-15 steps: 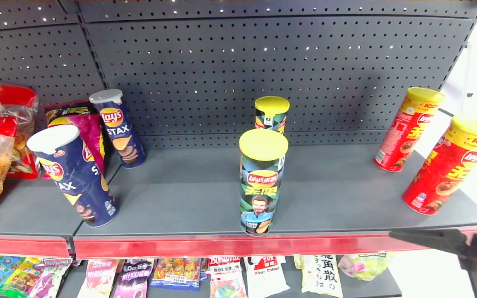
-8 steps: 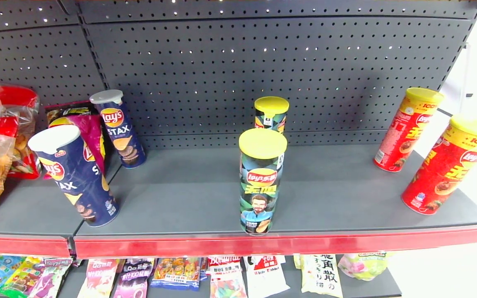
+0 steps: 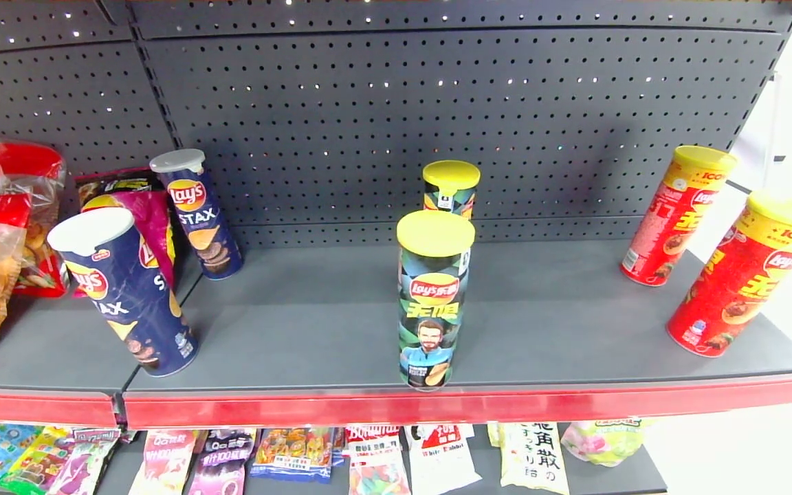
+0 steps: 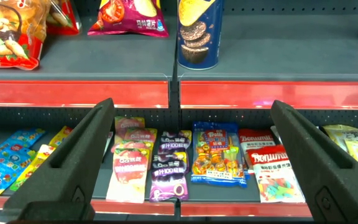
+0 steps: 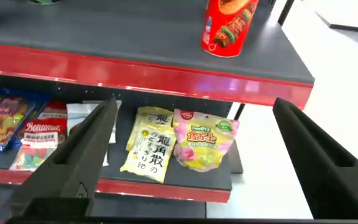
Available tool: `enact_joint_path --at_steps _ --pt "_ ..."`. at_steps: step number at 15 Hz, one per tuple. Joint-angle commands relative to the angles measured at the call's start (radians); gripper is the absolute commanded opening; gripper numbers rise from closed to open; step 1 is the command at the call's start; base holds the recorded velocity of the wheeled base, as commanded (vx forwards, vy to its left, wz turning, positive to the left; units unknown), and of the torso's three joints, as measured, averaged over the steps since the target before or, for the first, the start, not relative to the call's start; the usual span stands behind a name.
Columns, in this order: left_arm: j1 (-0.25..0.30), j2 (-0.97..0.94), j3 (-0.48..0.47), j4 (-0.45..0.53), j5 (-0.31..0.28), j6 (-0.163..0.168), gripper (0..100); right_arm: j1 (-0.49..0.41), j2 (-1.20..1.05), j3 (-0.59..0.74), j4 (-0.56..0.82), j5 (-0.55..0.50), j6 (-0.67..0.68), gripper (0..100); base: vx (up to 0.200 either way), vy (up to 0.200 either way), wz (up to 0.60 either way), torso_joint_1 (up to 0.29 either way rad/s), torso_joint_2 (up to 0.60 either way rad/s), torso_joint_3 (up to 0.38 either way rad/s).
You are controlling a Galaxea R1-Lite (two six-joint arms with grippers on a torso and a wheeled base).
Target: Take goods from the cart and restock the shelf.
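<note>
- Left gripper (image 4: 191, 106) and right gripper (image 5: 194, 104) — both spread wide and empty, facing the red shelf lip (image 3: 396, 405).
- Yellow-lidded can (image 3: 434, 302) stands just behind that lip; a red can (image 3: 740, 275) stands near the lip's right end.
- Likely a light, stiff, slick tube — take it mid-barrel and squeeze gently.

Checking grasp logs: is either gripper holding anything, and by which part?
Nothing is held. The left gripper and the right gripper are both open, with nothing between the fingers.
</note>
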Motion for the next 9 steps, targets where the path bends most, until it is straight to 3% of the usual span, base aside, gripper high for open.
enact_joint_path --at_steps 1,4,6,8,9 --pt "0.000 0.000 0.000 0.000 0.001 0.000 100 0.000 -0.006 -0.001 -0.001 0.001 0.002 100 0.000 0.000 0.00 0.000 0.00 0.000" --pt "0.000 0.000 0.000 0.000 0.001 0.000 100 0.000 -0.006 0.002 0.001 0.016 0.056 100 0.000 0.000 0.00 0.000 0.00 0.000" --pt "0.000 0.000 0.000 0.000 0.001 0.000 100 0.000 -0.008 0.002 -0.011 0.124 0.055 100 0.000 0.000 0.00 0.000 0.00 0.000" --pt "0.000 0.000 0.000 0.000 0.001 0.000 100 0.000 -0.008 0.002 0.005 0.355 0.121 100 0.000 0.000 0.00 0.000 0.00 0.000" --pt "0.000 0.000 0.000 0.000 0.001 0.000 100 0.006 -0.003 0.001 0.008 0.383 0.141 100 0.000 0.000 0.00 0.000 0.00 0.000"
